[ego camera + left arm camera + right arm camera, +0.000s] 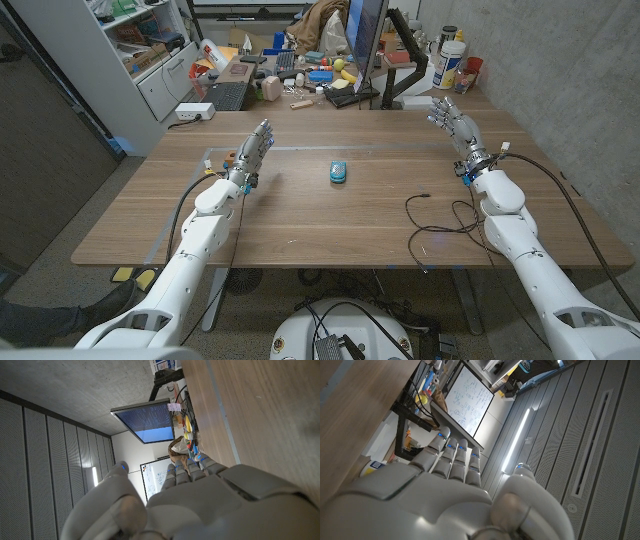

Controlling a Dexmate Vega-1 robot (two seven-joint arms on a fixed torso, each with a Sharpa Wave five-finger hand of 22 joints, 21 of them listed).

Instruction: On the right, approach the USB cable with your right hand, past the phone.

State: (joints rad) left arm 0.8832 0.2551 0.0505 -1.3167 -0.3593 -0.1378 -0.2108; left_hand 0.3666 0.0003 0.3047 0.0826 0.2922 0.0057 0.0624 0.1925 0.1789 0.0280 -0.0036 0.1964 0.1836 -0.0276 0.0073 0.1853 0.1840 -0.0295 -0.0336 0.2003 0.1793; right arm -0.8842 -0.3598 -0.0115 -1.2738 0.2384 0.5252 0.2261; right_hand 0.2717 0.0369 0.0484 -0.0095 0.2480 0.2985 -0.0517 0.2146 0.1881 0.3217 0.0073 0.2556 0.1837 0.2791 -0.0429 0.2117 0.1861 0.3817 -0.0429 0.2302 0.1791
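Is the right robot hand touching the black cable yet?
Apart. In the head view the right robot hand is raised near the table's far edge, while the USB cable lies nearer the robot on the wood.

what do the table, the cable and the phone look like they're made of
Table: looks like wood or wood veneer, matte, with brown grain running along it.
USB cable: thin and black, lying in loose loops, so likely a flexible rubbery or plastic jacket.
Phone: small and blue with a light patch on top; possibly a plastic case, but it is too small to tell.
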